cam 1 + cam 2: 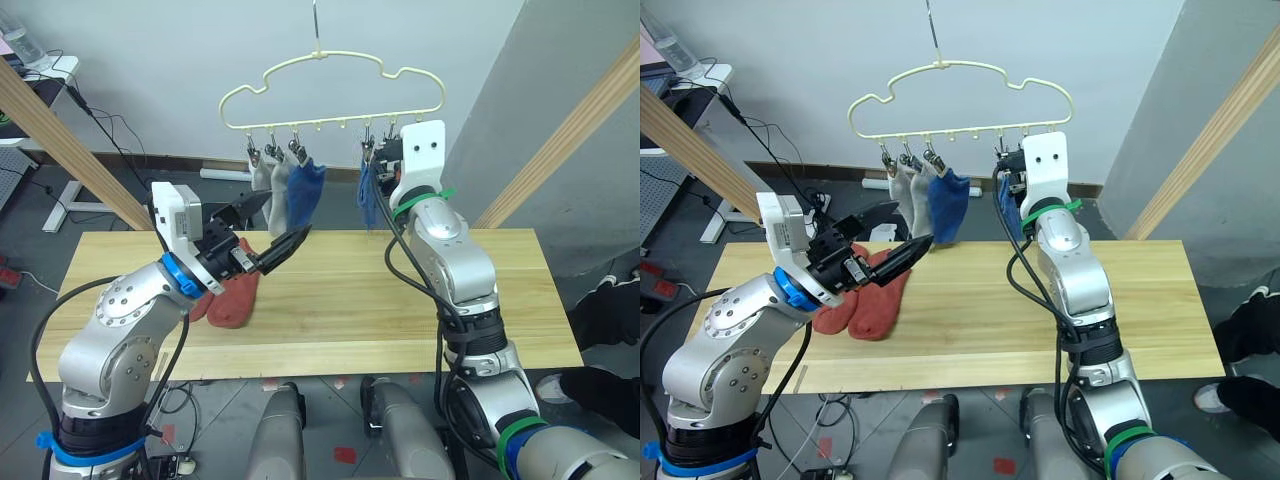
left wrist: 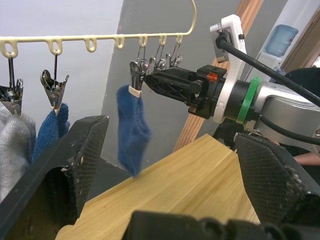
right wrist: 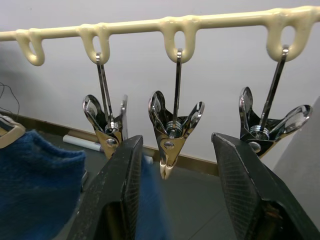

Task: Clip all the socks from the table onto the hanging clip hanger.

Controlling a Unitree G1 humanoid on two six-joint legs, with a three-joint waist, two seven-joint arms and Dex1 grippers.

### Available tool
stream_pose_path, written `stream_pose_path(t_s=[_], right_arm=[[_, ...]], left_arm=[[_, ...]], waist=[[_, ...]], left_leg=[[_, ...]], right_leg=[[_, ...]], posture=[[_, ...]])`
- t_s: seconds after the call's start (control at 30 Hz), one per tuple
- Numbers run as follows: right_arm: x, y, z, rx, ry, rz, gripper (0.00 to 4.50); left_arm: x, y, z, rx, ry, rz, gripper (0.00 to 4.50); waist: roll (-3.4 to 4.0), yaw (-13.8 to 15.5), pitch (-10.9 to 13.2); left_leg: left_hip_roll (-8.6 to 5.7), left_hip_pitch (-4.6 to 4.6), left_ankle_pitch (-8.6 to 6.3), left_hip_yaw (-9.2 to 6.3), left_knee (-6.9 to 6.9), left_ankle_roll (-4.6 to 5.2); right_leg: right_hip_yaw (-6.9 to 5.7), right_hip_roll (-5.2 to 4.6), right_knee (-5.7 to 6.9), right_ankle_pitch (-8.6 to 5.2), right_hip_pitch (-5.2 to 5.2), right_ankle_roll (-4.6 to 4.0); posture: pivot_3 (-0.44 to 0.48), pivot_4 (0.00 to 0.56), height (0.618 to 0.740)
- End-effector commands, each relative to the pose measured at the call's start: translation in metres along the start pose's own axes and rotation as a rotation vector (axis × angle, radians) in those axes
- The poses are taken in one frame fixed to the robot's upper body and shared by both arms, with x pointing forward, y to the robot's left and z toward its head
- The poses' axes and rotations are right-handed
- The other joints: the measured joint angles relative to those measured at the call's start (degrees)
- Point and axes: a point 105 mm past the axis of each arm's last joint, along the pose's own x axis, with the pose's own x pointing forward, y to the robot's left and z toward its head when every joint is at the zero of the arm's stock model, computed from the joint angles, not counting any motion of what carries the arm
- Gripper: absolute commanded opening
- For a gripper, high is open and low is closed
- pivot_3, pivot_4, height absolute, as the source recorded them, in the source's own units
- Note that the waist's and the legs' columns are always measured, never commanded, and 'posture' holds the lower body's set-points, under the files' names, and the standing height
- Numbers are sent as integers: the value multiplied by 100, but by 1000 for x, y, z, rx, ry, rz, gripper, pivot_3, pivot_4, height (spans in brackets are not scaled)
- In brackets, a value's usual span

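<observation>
The pale-yellow clip hanger (image 1: pixel 330 85) hangs above the table (image 1: pixel 400 300). On its left clips hang two grey socks (image 1: pixel 268 185) and a blue sock (image 1: pixel 305 190). Another blue sock (image 2: pixel 132 125) hangs from a clip on the right side. Two rust-red socks (image 1: pixel 232 290) lie on the table at the left. My right gripper (image 3: pixel 172 145) is raised to the right-hand clips, open, with an empty metal clip (image 3: pixel 172 132) between its fingers, right beside the blue sock. My left gripper (image 1: pixel 280 222) hovers open and empty above the red socks, level with the left-hand socks.
Slanted wooden poles stand at the left (image 1: pixel 70 140) and the right (image 1: pixel 570 130) behind the table. A desk with cables (image 1: pixel 60 75) is at the far left. A person in dark clothes (image 1: pixel 610 310) is past the table's right end.
</observation>
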Motion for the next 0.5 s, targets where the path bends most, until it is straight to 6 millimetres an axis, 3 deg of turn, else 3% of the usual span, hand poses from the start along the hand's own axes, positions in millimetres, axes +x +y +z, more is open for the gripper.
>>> stream_pose_path(t_s=[0.03, 0.5], right_arm=[[0, -2, 17, 3, -55, -14, 2280], [13, 5, 26, 113, -61, -20, 2280]], left_arm=[[2, -10, 9, 38, -37, -29, 4500], [4, -9, 8, 35, -41, -27, 4500]], waist=[[0, 0, 0], [0, -1, 0]], left_leg=[[0, 0, 0, 0, 0, 0], [0, 0, 0, 0, 3, 0]], right_leg=[[0, 0, 0, 0, 0, 0], [1, 0, 5, 1, 0, -1]], posture=[[33, 296, 740], [29, 301, 740]])
